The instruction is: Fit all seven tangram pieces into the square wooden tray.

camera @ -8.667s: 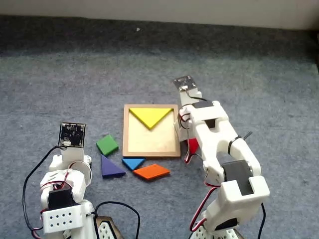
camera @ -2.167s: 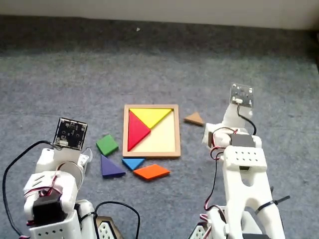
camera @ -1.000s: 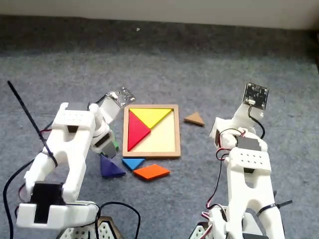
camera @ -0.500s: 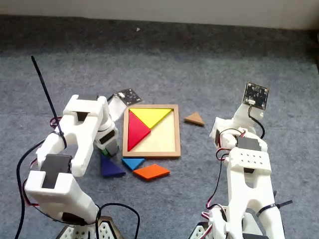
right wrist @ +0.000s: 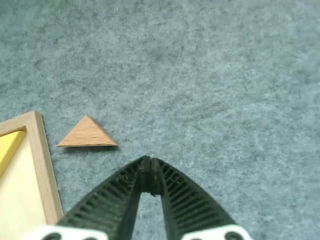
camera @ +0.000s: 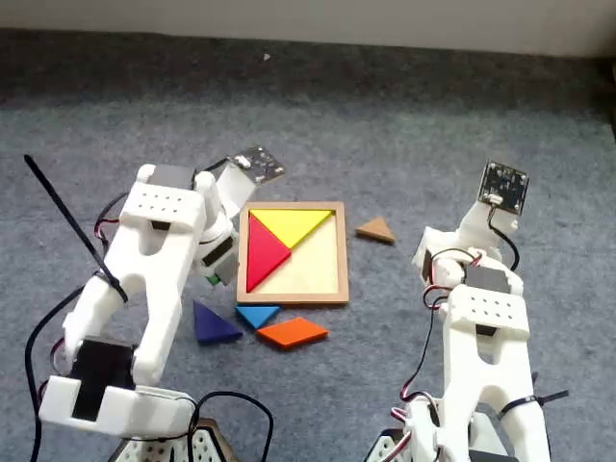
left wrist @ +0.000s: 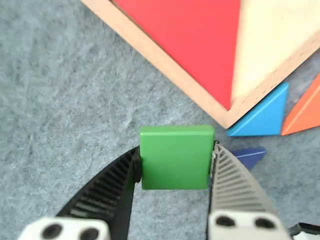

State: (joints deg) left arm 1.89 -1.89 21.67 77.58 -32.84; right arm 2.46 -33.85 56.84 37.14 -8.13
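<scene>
Green square [left wrist: 175, 167] is sitting clamped between the left gripper [left wrist: 175, 150] fingers, over the carpet just beside the wooden tray [camera: 341, 252] edge by the red triangle [camera: 264, 250]. Yellow triangle [camera: 289, 224] is lying in the tray too. Right gripper [right wrist: 150, 172] is hanging closed with nothing in it, near the tan triangle [right wrist: 87, 135].

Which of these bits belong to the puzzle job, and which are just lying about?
Job: tray, yellow triangle, red triangle, green square in the left gripper, purple triangle, blue triangle, orange piece, wooden triangle.

Just there: carpet, wall.
</scene>
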